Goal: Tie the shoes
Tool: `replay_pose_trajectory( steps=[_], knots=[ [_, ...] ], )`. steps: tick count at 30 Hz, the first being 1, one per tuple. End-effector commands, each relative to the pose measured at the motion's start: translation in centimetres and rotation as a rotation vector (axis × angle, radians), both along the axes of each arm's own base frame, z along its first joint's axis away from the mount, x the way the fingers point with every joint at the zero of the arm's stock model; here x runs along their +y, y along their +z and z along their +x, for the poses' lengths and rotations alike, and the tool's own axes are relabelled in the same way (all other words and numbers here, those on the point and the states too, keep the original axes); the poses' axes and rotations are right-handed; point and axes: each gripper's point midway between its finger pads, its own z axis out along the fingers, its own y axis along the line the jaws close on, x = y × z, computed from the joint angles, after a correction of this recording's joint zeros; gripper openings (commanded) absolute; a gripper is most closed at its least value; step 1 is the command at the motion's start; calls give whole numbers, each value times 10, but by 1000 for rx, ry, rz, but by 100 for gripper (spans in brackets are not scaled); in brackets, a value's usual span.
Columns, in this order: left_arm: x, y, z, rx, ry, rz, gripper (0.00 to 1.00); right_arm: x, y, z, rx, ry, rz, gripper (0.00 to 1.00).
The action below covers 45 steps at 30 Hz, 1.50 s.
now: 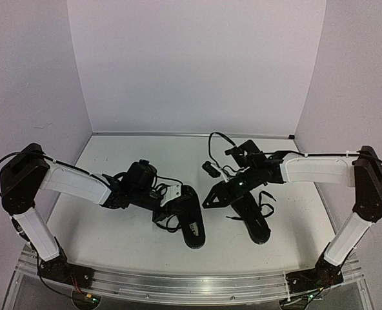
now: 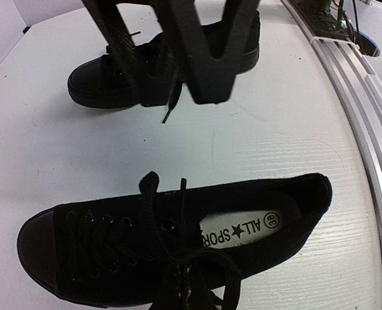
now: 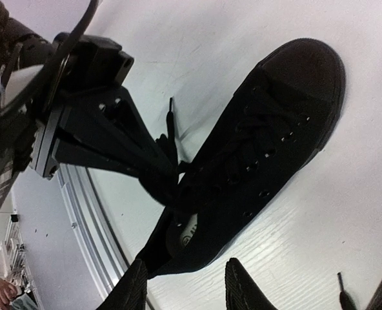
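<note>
The left gripper (image 3: 167,169) is seen with its jaws drawn together on a lace (image 3: 170,126) of the left shoe (image 2: 107,258). The lace's free tip stands up just above the fingertips. This shoe is laid directly under those jaws, with its long axis running away from the arm bases. Its toe is pointed toward the far wall, and its heel, with the white insole label (image 2: 242,227) exposed, toward the aluminium rail (image 2: 365,129).

The right gripper (image 3: 188,265) is held with its jaws parted, and nothing is seen gripped between them. The left shoe's heel lies just ahead of them. The right shoe (image 1: 252,216) is set behind these jaws, partly under the wrist, on the table (image 2: 275,129). It lies roughly parallel to its mate, toe likewise turned away from the bases. A loose lace end (image 2: 169,111) is seen just below the right fingers (image 2: 210,58); whether it is touched cannot be told.
</note>
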Motion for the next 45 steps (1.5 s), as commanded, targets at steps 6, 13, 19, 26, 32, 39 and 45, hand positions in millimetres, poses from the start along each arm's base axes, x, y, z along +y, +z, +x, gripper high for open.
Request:
replay_pose_trajectory(
  steps=[6, 13, 19, 26, 32, 39, 45],
  knots=[
    [-12, 24, 4, -39, -20, -83, 0, 18, 0, -7, 129, -44, 155, 36],
    [-14, 24, 4, -39, -24, -90, 0, 30, -7, 0, 165, -55, 174, 29],
    [-16, 22, 4, -37, -27, -88, 0, 35, -16, 1, 183, -47, 174, 25],
    [-20, 19, 3, -35, -38, -77, 0, 43, -8, 3, 182, -29, 214, 25],
    [-23, 19, 4, -36, -40, -73, 0, 47, -7, 3, 189, -20, 222, 23],
    [-25, 23, 5, -42, -37, -90, 0, 44, -14, -4, 207, -16, 206, 22],
    [-25, 22, 5, -38, -38, -89, 0, 36, -20, -9, 204, -27, 187, 23]
  ],
)
